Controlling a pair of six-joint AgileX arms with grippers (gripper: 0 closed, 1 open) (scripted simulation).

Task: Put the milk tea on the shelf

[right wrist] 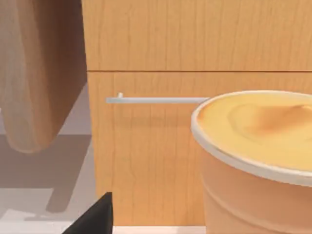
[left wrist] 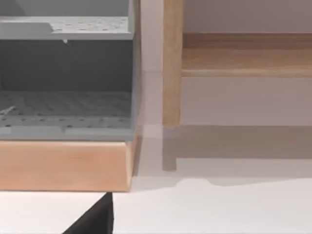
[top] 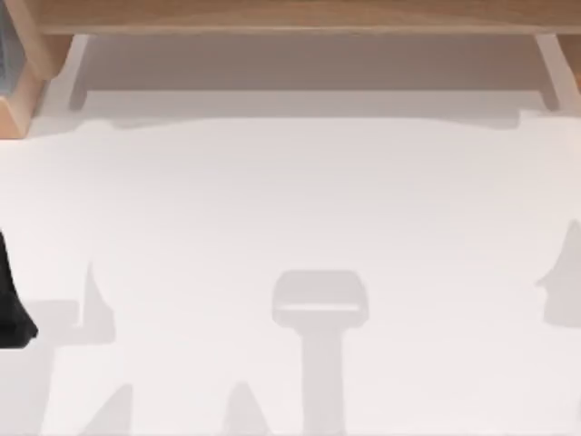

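White table (top: 290, 209); a grey perforated rack (left wrist: 66, 87), perhaps shelving.

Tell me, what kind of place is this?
Probably a pretend shop or kitchen corner: a white table fronts a long wooden shelf, a grey pegboard rack stands beside it, and a milk tea cup sits near wooden panels.

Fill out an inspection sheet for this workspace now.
Surface: white table, with shadows across it.
Job's things: shelf along the table's far edge in the top view; milk tea, a cup with a pale rim, close to the right wrist camera before a wooden panel.
Clutter: grey perforated rack on a wooden base, beside the shelf.
Grippers: a dark left arm part at the table's left edge.
Cables: nothing seen.
Surroundings: a wooden cabinet front with a metal bar handle.
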